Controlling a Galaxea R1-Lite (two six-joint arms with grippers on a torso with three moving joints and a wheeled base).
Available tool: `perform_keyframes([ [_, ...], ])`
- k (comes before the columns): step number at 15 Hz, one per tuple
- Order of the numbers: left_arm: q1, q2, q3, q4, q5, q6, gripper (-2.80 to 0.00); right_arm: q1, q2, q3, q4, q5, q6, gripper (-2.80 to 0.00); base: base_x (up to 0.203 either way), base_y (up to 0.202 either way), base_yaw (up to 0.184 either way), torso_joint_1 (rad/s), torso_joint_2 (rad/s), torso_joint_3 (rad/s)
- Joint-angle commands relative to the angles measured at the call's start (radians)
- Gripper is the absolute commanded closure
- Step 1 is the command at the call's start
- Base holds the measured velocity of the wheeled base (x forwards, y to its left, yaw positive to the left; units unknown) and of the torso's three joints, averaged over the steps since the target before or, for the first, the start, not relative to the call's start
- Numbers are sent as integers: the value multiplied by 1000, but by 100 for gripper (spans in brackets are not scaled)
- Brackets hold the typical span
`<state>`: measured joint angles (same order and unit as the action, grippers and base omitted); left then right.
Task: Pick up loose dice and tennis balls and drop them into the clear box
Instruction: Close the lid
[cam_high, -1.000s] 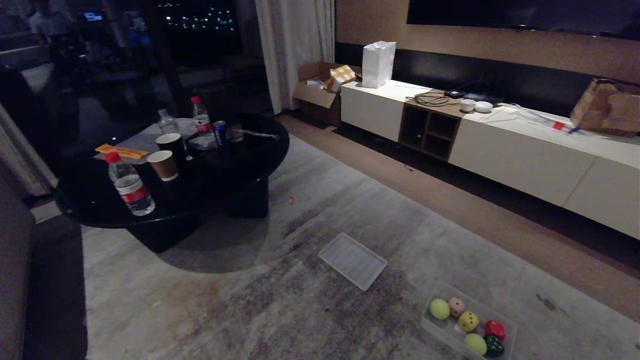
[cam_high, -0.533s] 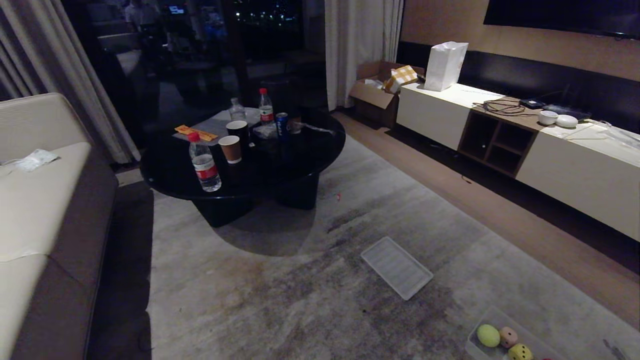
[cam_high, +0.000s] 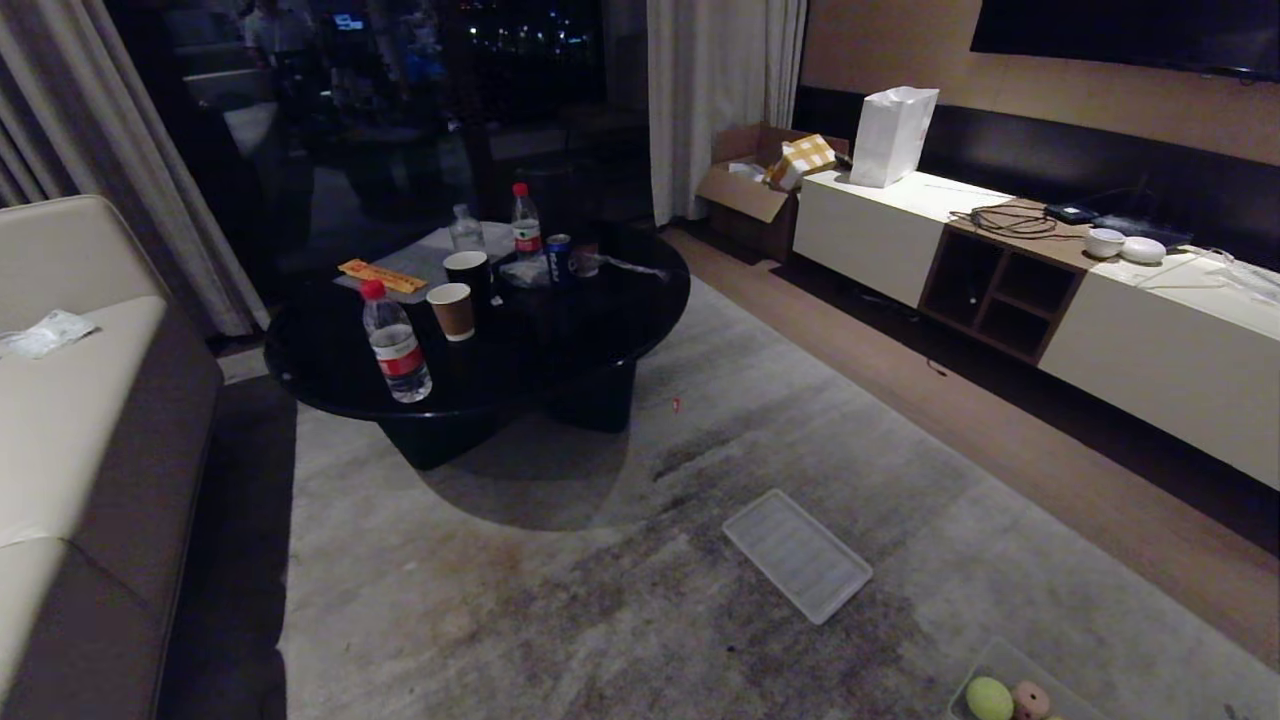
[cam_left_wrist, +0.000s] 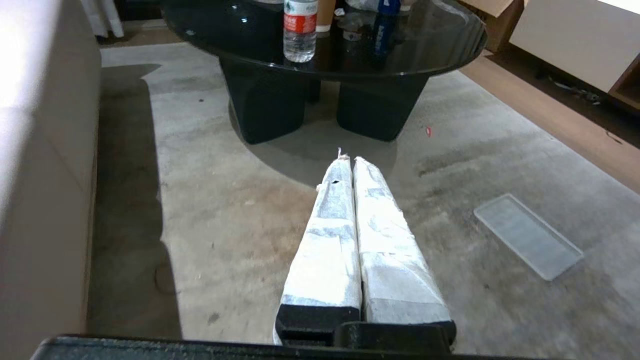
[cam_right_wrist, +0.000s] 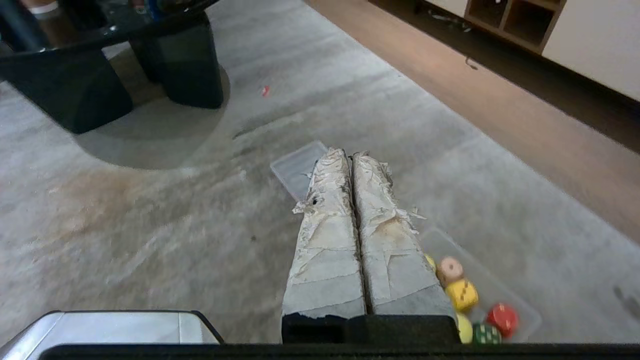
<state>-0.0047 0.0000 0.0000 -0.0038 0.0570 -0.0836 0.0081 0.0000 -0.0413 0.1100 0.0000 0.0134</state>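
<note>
Grey, stained carpet (cam_high: 560, 600) fills most of the head view, with a pale sofa (cam_high: 70, 420) at nine o'clock, a round black coffee table (cam_high: 560, 330) at eleven carrying bottles and paper cups, and a long white media cabinet (cam_high: 1150, 340) running from one to three o'clock.

On the rug at about five o'clock lies the flat ribbed lid (cam_high: 797, 555), well apart from the clear box (cam_high: 1000, 665), whose corner only just shows at the bottom edge of the head view. The right wrist view shows more of the box: inside it sit a beige die (cam_right_wrist: 449, 270), a yellow die (cam_right_wrist: 462, 294), a red die (cam_right_wrist: 502, 317) and a green die (cam_right_wrist: 482, 334), with one tennis ball (cam_right_wrist: 464, 327) partly hidden by the fingers. The head view shows another tennis ball (cam_high: 988, 698) at the box's far end.

Neither arm appears in the head view. The left gripper (cam_left_wrist: 347, 161) has its taped fingers pressed together on nothing, pointing toward the table base. The right gripper (cam_right_wrist: 345, 153) is likewise closed and empty, held above the rug with the box just beside it.

No die or ball is visible loose on the carpet, so the collecting looks finished, or nearly. The step in hand seems to be a search: the next move calls for scanning the remaining floor, around the table and sofa, before anything else.
</note>
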Motion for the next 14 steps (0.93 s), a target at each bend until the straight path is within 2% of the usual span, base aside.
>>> perform_keyframes([
  [1,0,2,2,-1,1,-1,0,1,2,0,0,0,0,0,185,0,-1,1,6,1],
  [12,0,2,2,2,1,-1,0,0,2,0,0,0,0,0,181,0,0,3,1,2],
  [14,0,2,2,2,1,-4,0,1,2,0,0,0,0,0,56,0,0,3,1,0],
])
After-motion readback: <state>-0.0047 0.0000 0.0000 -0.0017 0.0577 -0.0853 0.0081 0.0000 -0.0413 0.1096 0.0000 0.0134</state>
